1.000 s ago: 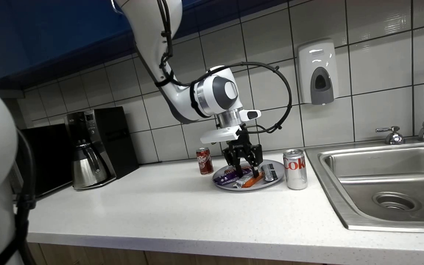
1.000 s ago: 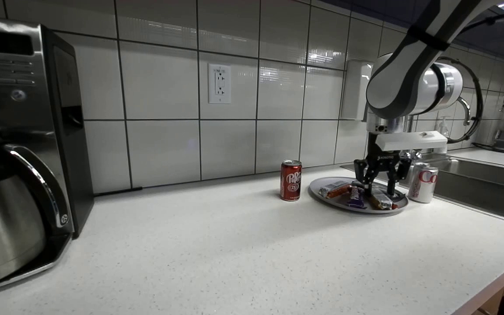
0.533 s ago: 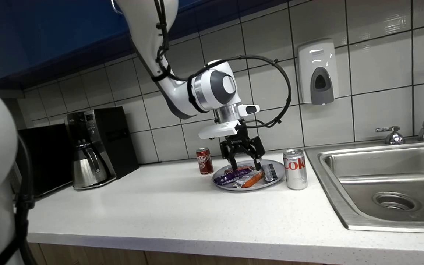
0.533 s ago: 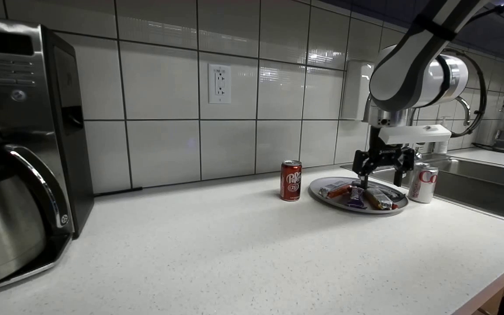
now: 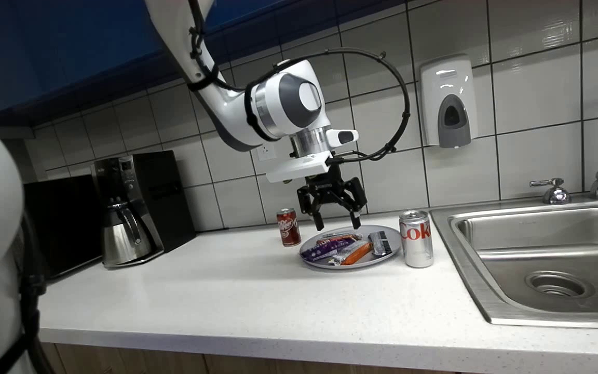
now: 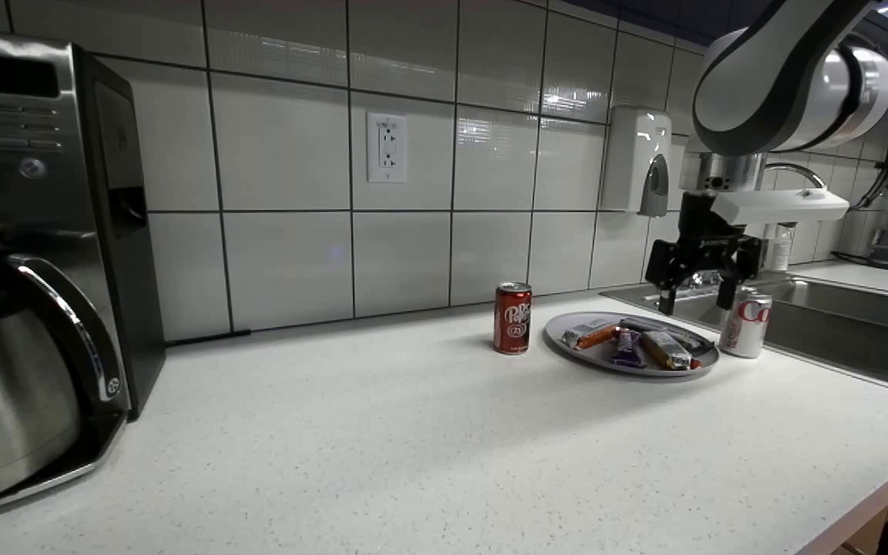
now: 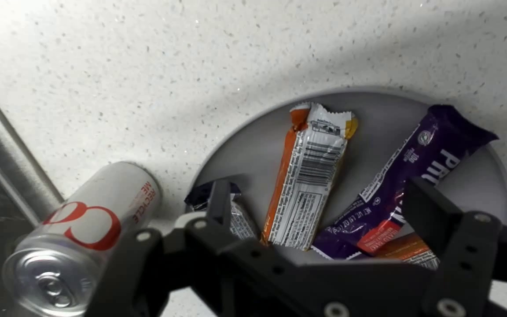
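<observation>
White tiles [image 5: 538, 88] rise behind a pale speckled counter [image 5: 236, 296] in an exterior view, where the gripper [image 5: 337, 223] hangs above a gray plate [image 5: 369, 261], its fingers [image 5: 355, 220] spread wide. On the plate lie an orange bar [image 5: 357, 253] and a purple bar [image 5: 325, 250]; a silver Coke can [image 5: 417, 243] stands just beside the plate, near the sink [image 5: 465, 259]. In an exterior view, a red Dr Pepper can [image 6: 512, 317] stands between the coffee maker [image 6: 35, 185] and the plate. In the wrist view, the orange bar lies below the gap between the fingers; the purple bar slants beside it, partly covering a second orange bar [image 7: 405, 248], and a black-and-silver bar [image 7: 241, 222] (half hidden behind a finger) lies nearest the Coke can.
</observation>
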You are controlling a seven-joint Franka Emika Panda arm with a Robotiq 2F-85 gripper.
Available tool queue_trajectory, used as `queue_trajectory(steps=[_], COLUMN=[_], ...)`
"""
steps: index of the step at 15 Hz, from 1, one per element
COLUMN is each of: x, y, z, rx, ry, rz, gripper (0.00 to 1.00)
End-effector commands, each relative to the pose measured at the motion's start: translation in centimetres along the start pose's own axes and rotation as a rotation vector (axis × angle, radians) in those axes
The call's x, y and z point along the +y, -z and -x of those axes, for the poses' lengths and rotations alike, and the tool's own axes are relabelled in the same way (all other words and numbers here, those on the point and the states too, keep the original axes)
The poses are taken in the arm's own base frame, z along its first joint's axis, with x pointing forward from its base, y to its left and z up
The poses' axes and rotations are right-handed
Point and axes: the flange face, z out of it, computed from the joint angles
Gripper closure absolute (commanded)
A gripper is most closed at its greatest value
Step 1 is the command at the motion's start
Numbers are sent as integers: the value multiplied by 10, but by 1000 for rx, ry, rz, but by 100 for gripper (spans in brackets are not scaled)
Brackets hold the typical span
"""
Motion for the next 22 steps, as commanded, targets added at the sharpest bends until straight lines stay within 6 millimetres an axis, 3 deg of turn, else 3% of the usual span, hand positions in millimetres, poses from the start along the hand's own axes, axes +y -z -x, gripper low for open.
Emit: queue_trajectory(steps=[1, 11, 22], x=[6, 0, -3], y=[33, 78, 106], z=[38, 112, 147], rx=[15, 7, -21], ry=[73, 247, 310], rz=[-10, -77, -107], gripper=[0, 0, 0])
